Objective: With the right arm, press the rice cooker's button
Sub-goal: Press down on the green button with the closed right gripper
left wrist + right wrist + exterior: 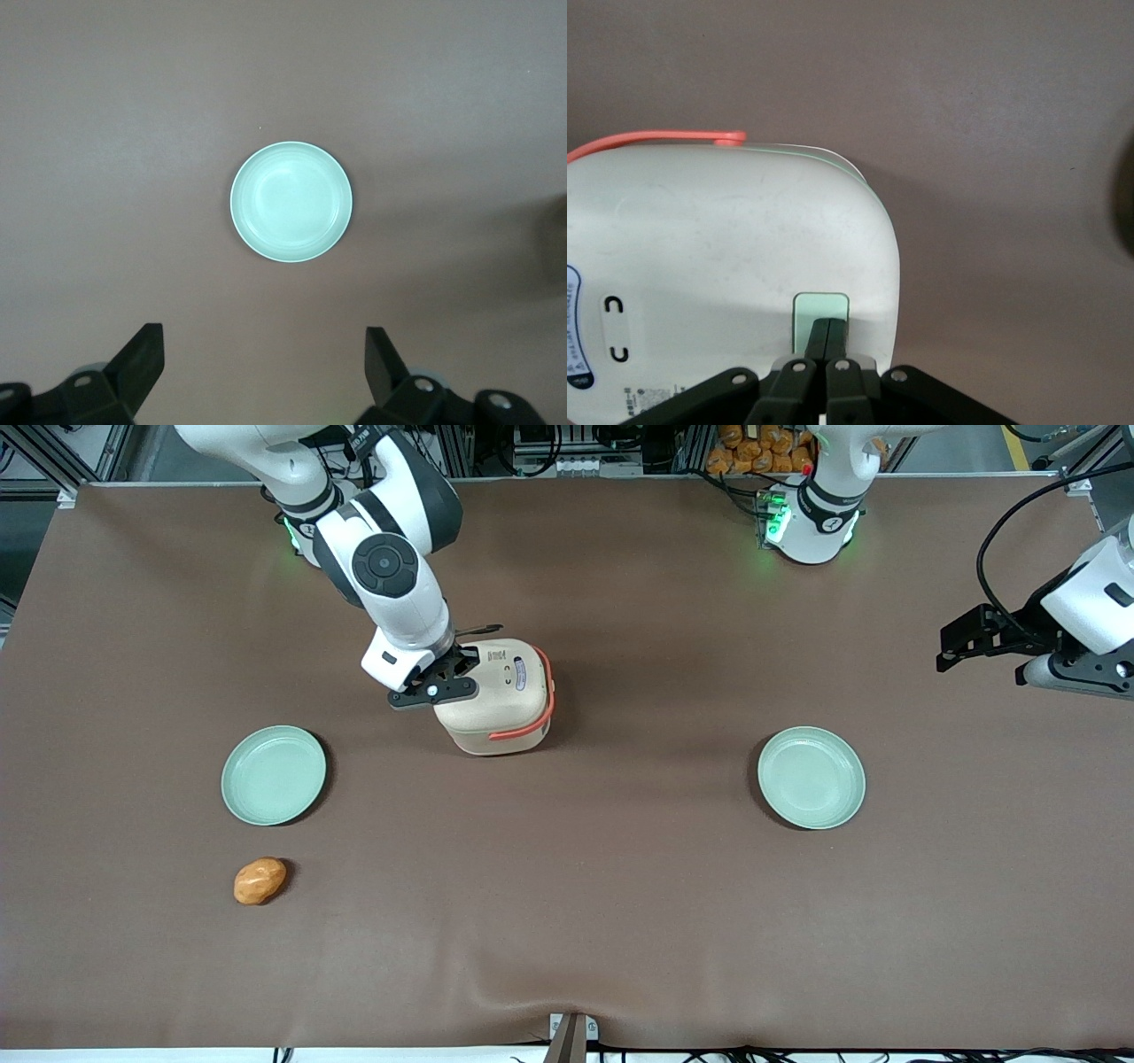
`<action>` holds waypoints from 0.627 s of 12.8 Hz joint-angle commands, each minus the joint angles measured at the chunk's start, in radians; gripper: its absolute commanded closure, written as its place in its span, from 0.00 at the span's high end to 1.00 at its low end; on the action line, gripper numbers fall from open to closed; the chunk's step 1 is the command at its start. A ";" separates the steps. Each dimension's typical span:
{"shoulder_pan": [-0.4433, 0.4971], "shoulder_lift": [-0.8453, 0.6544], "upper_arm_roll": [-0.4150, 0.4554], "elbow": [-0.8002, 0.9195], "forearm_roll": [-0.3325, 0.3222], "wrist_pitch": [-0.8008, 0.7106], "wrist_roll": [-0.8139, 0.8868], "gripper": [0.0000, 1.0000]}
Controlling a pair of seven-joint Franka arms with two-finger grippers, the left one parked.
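In the front view, the rice cooker (498,698) stands a little above and left of the frame's centre on the brown worktop (567,921), its coral handle turned toward the parked arm's end. The right arm (390,576) reaches down from the upper left, and its pincer (440,685) sits at the cooker's top edge on the working arm's side. Two mint plates lie lower down, one at left (274,774) and one at right (811,777), and an orange lump (260,880) rests in the lower left, all well apart from the cooker. The left wrist view shows only one plate (291,202) at the frame's centre on bare worktop. In the right wrist view the pincer (827,341) is clenched, fingers pressed together with nothing between them, and their tips rest on the button (821,310), a pale green rectangle on the beige lid close to its rounded edge. The press looks to be under way. The risk I judge from here: the button sits near the lid's rim, so a push that is not square could let the tips slide off, or could nudge or tip the light cooker on the smooth worktop.
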 commanded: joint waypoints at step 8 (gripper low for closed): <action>-0.009 0.015 0.006 0.017 -0.036 0.005 0.080 0.00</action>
